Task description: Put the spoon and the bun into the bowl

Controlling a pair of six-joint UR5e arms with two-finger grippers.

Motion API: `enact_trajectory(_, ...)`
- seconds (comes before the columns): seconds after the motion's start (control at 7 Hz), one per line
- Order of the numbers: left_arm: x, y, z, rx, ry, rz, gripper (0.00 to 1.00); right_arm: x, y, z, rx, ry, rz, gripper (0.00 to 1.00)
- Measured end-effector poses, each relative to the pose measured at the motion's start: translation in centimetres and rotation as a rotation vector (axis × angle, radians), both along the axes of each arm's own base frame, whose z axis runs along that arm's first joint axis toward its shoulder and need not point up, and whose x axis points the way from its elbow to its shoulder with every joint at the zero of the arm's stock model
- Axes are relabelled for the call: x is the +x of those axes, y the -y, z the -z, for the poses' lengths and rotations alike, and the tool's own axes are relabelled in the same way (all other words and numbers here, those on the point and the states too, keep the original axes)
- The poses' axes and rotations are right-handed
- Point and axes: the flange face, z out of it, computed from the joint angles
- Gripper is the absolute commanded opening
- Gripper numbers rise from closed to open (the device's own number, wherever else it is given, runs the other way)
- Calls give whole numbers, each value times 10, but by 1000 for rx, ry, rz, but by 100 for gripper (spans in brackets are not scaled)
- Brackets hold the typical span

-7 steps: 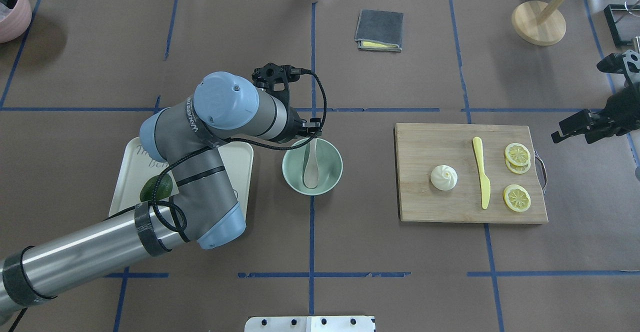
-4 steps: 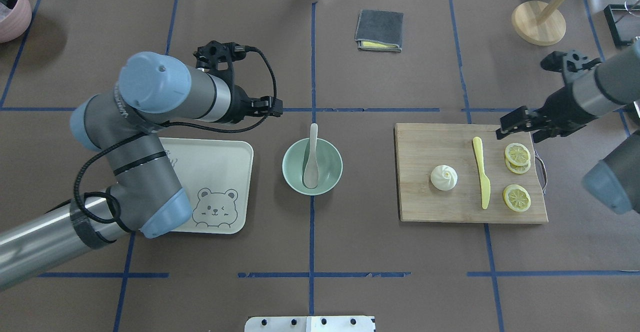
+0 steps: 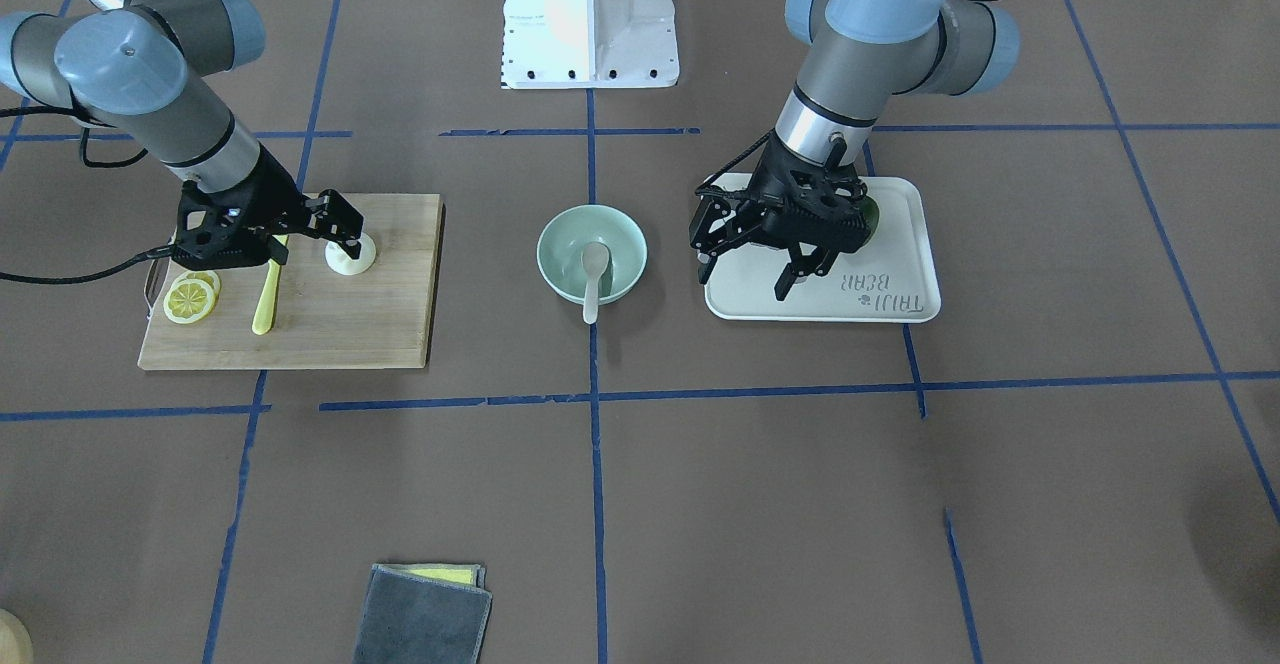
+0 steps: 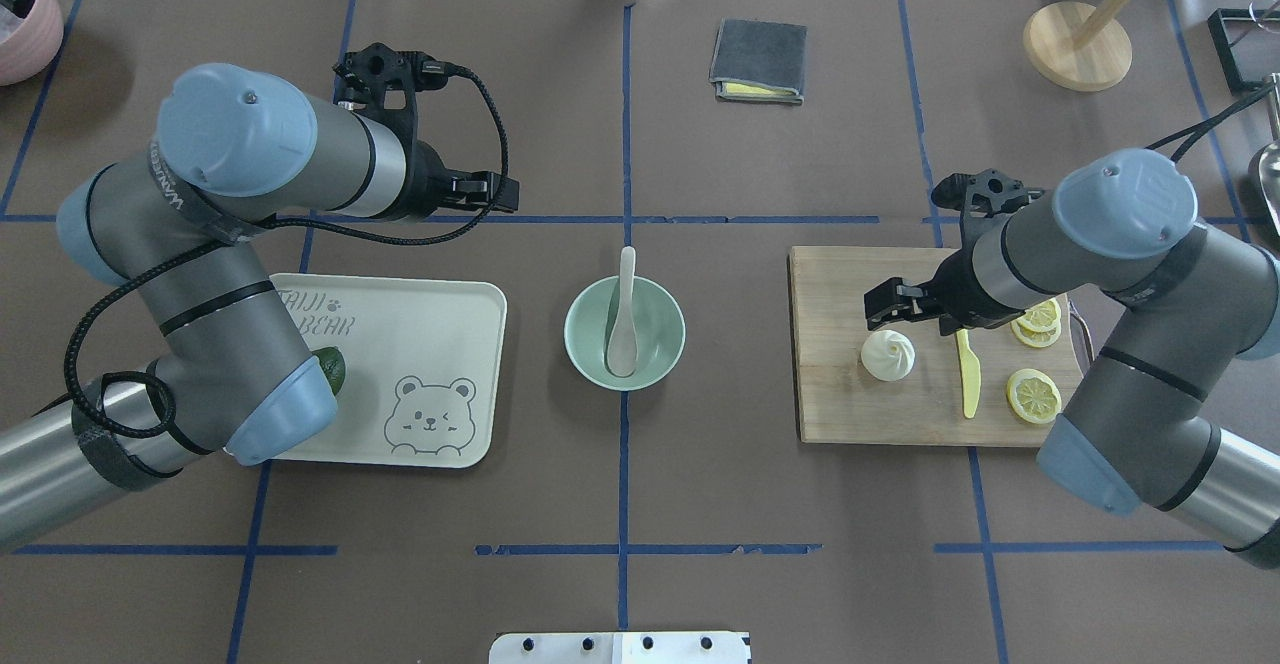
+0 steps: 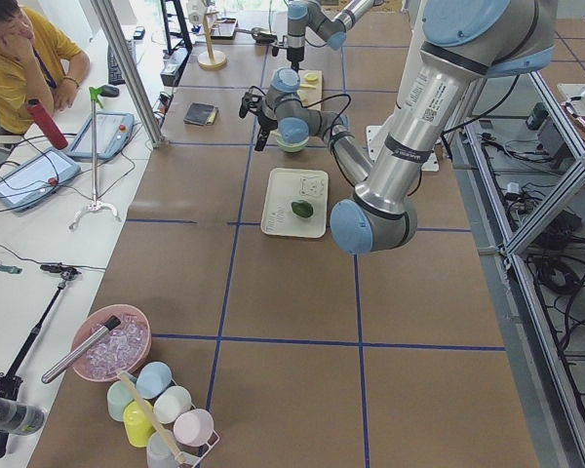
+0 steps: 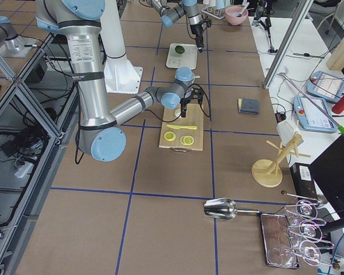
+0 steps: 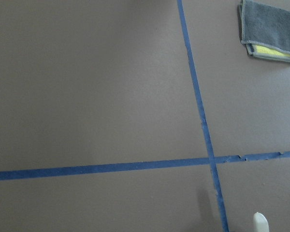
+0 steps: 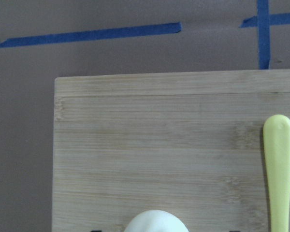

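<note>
The mint-green bowl (image 4: 660,356) (image 3: 621,240) stands at the table's middle. The off-white spoon (image 4: 622,336) (image 3: 594,266) lies in it, scoop down, with its handle over the far rim; the handle tip shows in the left wrist view (image 7: 260,223). The white bun (image 4: 888,355) (image 3: 351,256) (image 8: 154,223) sits on the wooden cutting board (image 4: 850,414) (image 3: 340,324). My right gripper (image 4: 893,314) (image 3: 315,242) is open and hovers right over the bun, not touching it. My left gripper (image 4: 492,195) (image 3: 745,274) is open and empty, raised left of the bowl.
A yellow knife (image 4: 967,374) (image 8: 279,164) and lemon slices (image 4: 1033,396) lie on the board beside the bun. A white bear-print tray (image 4: 420,324) holds a green fruit (image 4: 332,369). A grey cloth (image 4: 758,61) (image 7: 269,30) and a wooden stand (image 4: 1077,44) are at the far side.
My left gripper has drawn back left and away from the bowl, leaving the spoon in it. My right arm has swung in from the right to above the bun.
</note>
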Motion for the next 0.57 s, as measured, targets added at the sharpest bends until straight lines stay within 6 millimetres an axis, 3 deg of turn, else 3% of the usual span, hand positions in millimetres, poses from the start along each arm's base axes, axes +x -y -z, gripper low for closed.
enact_trajectory(0.57, -2, 0, -2, -4, 2, 3, 91, -24, -22, -9, 12, -50, 17, 82)
